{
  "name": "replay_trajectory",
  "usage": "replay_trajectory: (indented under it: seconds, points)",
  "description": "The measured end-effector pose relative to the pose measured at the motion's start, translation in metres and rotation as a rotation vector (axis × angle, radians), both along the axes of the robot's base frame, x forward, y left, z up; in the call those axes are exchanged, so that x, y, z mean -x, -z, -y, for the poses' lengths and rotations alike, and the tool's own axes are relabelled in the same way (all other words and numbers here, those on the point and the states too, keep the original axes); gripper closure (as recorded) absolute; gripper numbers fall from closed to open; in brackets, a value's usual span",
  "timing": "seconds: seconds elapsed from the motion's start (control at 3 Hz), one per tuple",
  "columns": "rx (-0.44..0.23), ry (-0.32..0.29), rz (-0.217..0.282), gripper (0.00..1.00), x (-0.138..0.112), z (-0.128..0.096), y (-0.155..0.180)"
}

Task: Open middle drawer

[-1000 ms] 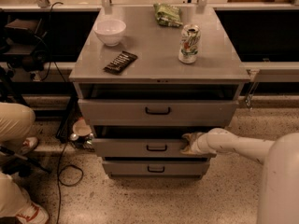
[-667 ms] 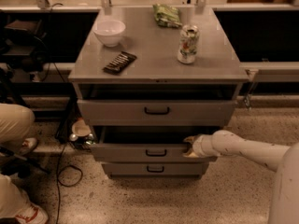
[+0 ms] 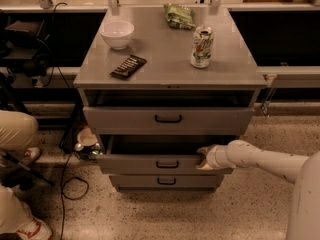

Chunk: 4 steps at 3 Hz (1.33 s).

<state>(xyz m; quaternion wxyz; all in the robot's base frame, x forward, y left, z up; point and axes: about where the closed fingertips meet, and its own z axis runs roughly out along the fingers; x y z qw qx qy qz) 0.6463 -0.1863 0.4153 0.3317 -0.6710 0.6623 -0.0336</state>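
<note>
while the middle drawer, second of three and partly out, looks stiff metal, the end effector rests at its front's upper right edge, grip state unclear; the black loop handle likely holds best.

No lettering can be read, not even on the can or the bag, with the gripper at the right end of the middle drawer.

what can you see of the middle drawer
The middle drawer looks like grey metal, second of three, with a wide shallow front and a small black loop handle. It stands partly pulled out, its dark interior showing behind the front. The gripper sits at the right end of the front's top edge.
</note>
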Motion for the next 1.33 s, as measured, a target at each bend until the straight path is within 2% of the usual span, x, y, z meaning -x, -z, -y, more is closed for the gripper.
replay_trajectory:
  seconds: [0.33,0.67,1.0,1.33]
  points:
    - [0.03,0.055,0.016,1.0,0.01,0.012,-0.017]
    - [0.035,0.125,0.03,1.0,0.034,0.014,-0.027]
    - [0.035,0.125,0.029,1.0,0.034,0.014,-0.027]
    - [0.02,0.141,-0.011,1.0,0.061,0.009,-0.013]
